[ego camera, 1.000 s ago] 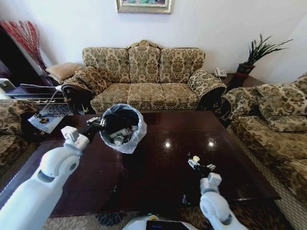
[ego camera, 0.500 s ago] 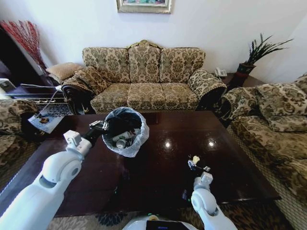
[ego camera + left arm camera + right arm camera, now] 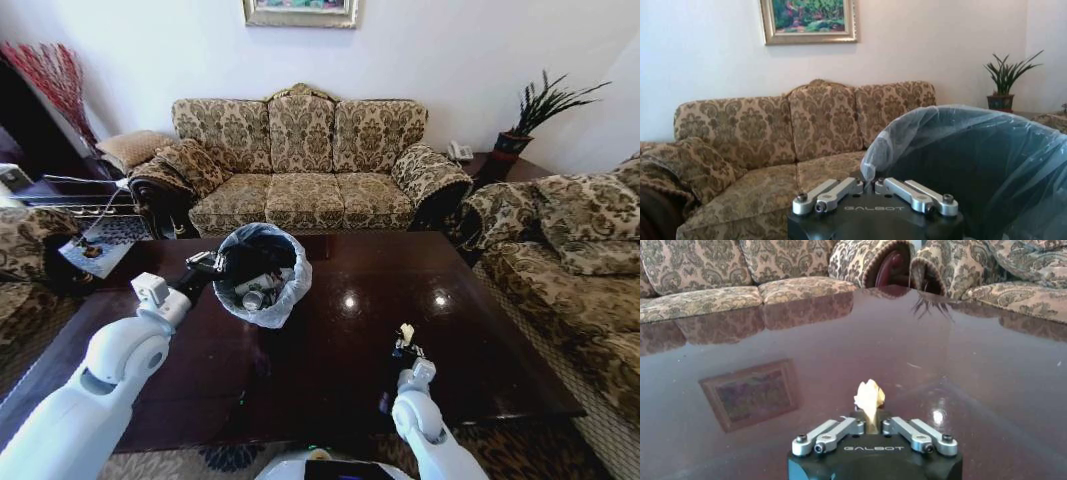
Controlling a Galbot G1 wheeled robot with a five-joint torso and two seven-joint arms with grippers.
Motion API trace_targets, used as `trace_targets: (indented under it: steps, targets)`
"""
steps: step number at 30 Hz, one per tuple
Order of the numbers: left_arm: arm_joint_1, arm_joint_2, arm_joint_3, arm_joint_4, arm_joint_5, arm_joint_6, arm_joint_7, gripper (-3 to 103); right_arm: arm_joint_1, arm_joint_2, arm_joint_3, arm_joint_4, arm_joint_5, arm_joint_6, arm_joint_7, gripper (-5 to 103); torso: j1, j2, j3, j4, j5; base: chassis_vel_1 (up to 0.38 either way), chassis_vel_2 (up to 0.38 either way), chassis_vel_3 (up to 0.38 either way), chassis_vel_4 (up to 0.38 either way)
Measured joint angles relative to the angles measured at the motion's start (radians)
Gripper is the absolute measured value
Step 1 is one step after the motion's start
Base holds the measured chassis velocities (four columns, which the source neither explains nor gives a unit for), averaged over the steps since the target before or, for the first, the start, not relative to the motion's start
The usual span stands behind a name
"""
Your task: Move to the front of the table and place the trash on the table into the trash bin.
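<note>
The trash bin (image 3: 262, 275) sits on the dark worktop (image 3: 330, 400), near its far edge. The left hand (image 3: 207, 265) pinches its bag rim. Nearer the front edge, with bare worktop all around, the right hand (image 3: 405, 345) holds a yellowish paper bit (image 3: 869, 395).

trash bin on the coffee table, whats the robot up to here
The robot is clearing litter off the dark wooden coffee table into the bag-lined trash bin, which stands on the tabletop. Its left gripper is shut on the bin's rim, holding the bin in place. Its right gripper is shut on a yellowish scrap of crumpled paper, held just above the table surface, well to the right of the bin. A can and other discarded pieces already lie inside the bin.
</note>
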Motion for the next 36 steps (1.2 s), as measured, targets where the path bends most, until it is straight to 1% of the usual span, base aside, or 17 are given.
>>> trace_targets:
  steps: [6, 9, 10, 12, 13, 15, 17, 18, 19, 22, 25, 27, 28, 31, 32, 34, 36]
  targets:
    - [0.002, 0.002, -0.004, -0.005, -0.003, -0.001, 0.0, 1, 0.03, -0.066, 0.001, 0.087, 0.012, 0.005, 0.0, 0, 0.0, 0.0, 0.0, -0.0003, 0.0002, 0.0, 0.0, 0.0, 0.0]
    - [0.001, -0.004, -0.002, -0.005, -0.003, -0.001, 0.0, 1, 0.123, -0.203, -0.041, 0.207, 0.091, -0.001, -0.012, 0, 0.0, 0.0, 0.0, 0.0002, 0.0002, 0.0, 0.0, 0.0, 0.0]
    - [0.001, -0.004, -0.002, -0.005, -0.003, -0.001, 0.0, 1, 0.123, -0.203, -0.041, 0.207, 0.091, -0.001, -0.012, 0, 0.0, 0.0, 0.0, 0.0002, 0.0002, 0.0, 0.0, 0.0, 0.0]
    - [0.002, -0.012, 0.004, -0.005, 0.001, 0.0, 0.0, 1, 0.229, -0.346, -0.071, 0.277, 0.205, 0.001, -0.085, 0, 0.0, 0.0, 0.0, 0.0005, -0.0003, 0.0, 0.0, 0.0, 0.0]
    - [0.002, -0.012, 0.004, -0.005, 0.001, 0.0, 0.0, 1, 0.229, -0.346, -0.071, 0.277, 0.205, 0.001, -0.085, 0, 0.0, 0.0, 0.0, 0.0005, -0.0003, 0.0, 0.0, 0.0, 0.0]
    - [0.007, -0.021, 0.01, -0.004, 0.015, 0.0, 0.0, 1, 0.371, -0.537, -0.134, 0.32, 0.383, 0.031, -0.264, 0, 0.0, 0.0, 0.0, -0.0003, 0.0003, 0.0, 0.0, 0.0, 0.0]
    - [0.007, -0.029, 0.014, -0.002, 0.025, 0.001, 0.0, 1, 0.509, -0.65, -0.204, 0.335, 0.503, 0.031, -0.381, 0, 0.0, 0.0, 0.0, 0.0001, 0.0004, 0.0, 0.0, 0.0, 0.0]
    - [0.0, -0.033, 0.024, 0.003, 0.029, 0.002, 0.0, 1, 0.586, -0.697, -0.232, 0.347, 0.573, 0.009, -0.444, 0, 0.0, 0.0, 0.0, 0.0011, -0.0001, 0.0, 0.0, 0.0, 0.0]
    - [0.0, -0.033, 0.024, 0.003, 0.029, 0.002, 0.0, 1, 0.586, -0.697, -0.232, 0.347, 0.573, 0.009, -0.444, 0, 0.0, 0.0, 0.0, 0.0011, -0.0001, 0.0, 0.0, 0.0, 0.0]
    - [-0.06, -0.031, 0.068, 0.038, 0.031, 0.012, 0.006, 1, 0.78, -0.78, -0.298, 0.392, 0.727, -0.065, -0.553, 0, 0.0, 0.0, 0.0, -0.0006, -0.0007, 0.0, 0.0, 0.0, 0.0]
    - [-0.082, -0.027, 0.074, 0.053, 0.03, 0.015, 0.017, 1, 0.974, -0.761, -0.459, 0.401, 0.815, -0.116, -0.571, 0, 0.0, 0.0, 0.0, -0.0016, 0.0004, 0.0, 0.0, 0.0, 0.0]
    - [-0.086, -0.024, 0.068, 0.057, 0.028, 0.017, 0.019, 1, 1.143, -0.694, -0.601, 0.393, 0.855, -0.134, -0.549, 0, 0.0, 0.0, 0.0, -0.0002, 0.0004, 0.0, 0.0, 0.0, 0.0]
    - [-0.086, -0.024, 0.068, 0.057, 0.028, 0.017, 0.019, 1, 1.143, -0.694, -0.601, 0.393, 0.855, -0.134, -0.549, 0, 0.0, 0.0, 0.0, -0.0002, 0.0004, 0.0, 0.0, 0.0, 0.0]
    - [-0.094, -0.021, 0.061, 0.059, 0.026, 0.02, 0.014, 1, 1.332, -0.532, -0.826, 0.339, 0.868, -0.135, -0.465, 0, 0.0, 0.0, 0.0, 0.0009, -0.0006, 0.0, 0.0, 0.0, 0.0]
    - [-0.094, -0.021, 0.061, 0.059, 0.026, 0.02, 0.014, 1, 1.332, -0.532, -0.826, 0.339, 0.868, -0.135, -0.465, 0, 0.0, 0.0, 0.0, 0.0009, -0.0006, 0.0, 0.0, 0.0, 0.0]
    - [-0.099, -0.021, 0.06, 0.059, 0.025, 0.022, 0.007, 1, 1.408, -0.416, -0.921, 0.29, 0.864, -0.143, -0.398, 0, 0.0, 0.0, 0.0, 0.0008, -0.0008, 0.0, 0.0, 0.0, 0.0]
    - [-0.101, -0.021, 0.06, 0.059, 0.025, 0.024, 0.006, 1, 1.433, -0.378, -0.95, 0.276, 0.863, -0.151, -0.361, 0, 0.0, 0.0, 0.0, 0.0008, -0.0007, 0.0, 0.0, 0.0, 0.0]
